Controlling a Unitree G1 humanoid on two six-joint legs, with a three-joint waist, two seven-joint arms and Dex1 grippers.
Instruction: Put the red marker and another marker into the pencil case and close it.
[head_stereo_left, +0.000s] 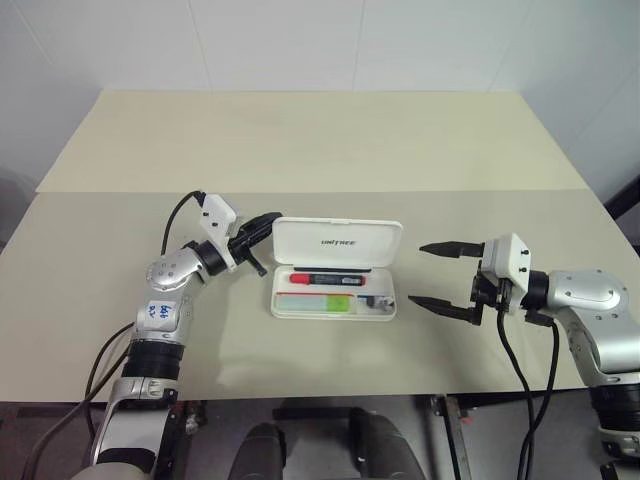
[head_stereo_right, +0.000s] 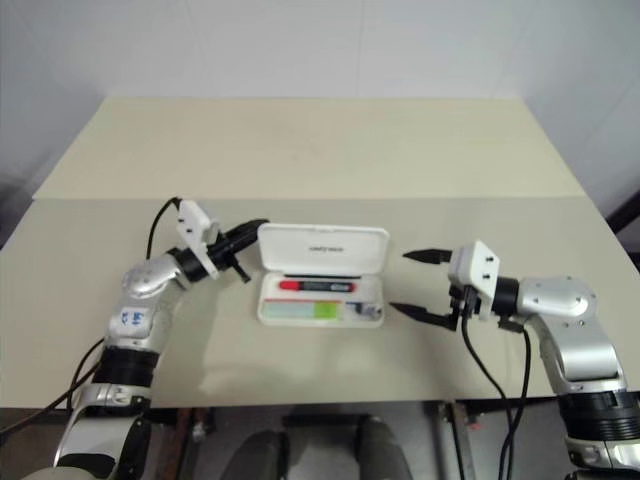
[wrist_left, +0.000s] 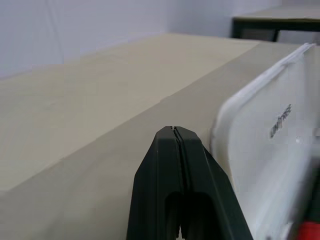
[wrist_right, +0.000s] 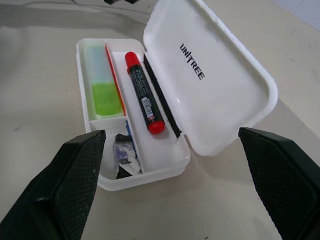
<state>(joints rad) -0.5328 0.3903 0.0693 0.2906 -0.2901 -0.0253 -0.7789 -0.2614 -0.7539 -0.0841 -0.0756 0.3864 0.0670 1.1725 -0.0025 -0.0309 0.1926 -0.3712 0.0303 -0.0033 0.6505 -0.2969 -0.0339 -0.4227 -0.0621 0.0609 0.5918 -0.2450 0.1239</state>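
Black, cross-hatched fingers (wrist_right: 55, 190) of the right gripper (head_stereo_left: 447, 280) sit closest to the lens in the right wrist view; its jaws are spread wide and hold nothing; it hovers just beside the right end of the case, apart from it. Jaws of the left gripper (head_stereo_left: 262, 226) are pressed together, empty; its tip sits just beside the upper left corner of the raised lid (head_stereo_left: 338, 243), and contact cannot be confirmed.

Outward from the jaws lies the pencil case (wrist_right: 95, 185), a white rounded-rectangle hard plastic box with a hinged lid lettered "UNITREE"; the lid stands open, tilted back from the tray. Inside, the red marker (wrist_right: 144, 100), slim and black-barrelled with a red cap and red end, lies lengthwise in the compartment nearest the lid; the other marker (wrist_right: 102, 82), a short, chunky, pale mint-green translucent highlighter, lies in the compartment along the front wall; a small dark grey object (wrist_right: 125, 157) occupies the small end compartment. The case rests on the beige table (head_stereo_left: 300, 140), near the middle of its front half.

Judgement: both markers are loaded; closing remains. To do it well, the closed left fingertips should get behind the lid's top edge and push it forward and down in an arc about the hinge; the push should act near mid-lid rather than at the corner, to avoid twisting; the tray may slide, so the right gripper could brace the right end; both markers appear to lie below the rim, so the lid should seat; finish with downward pressure until the lid seats.
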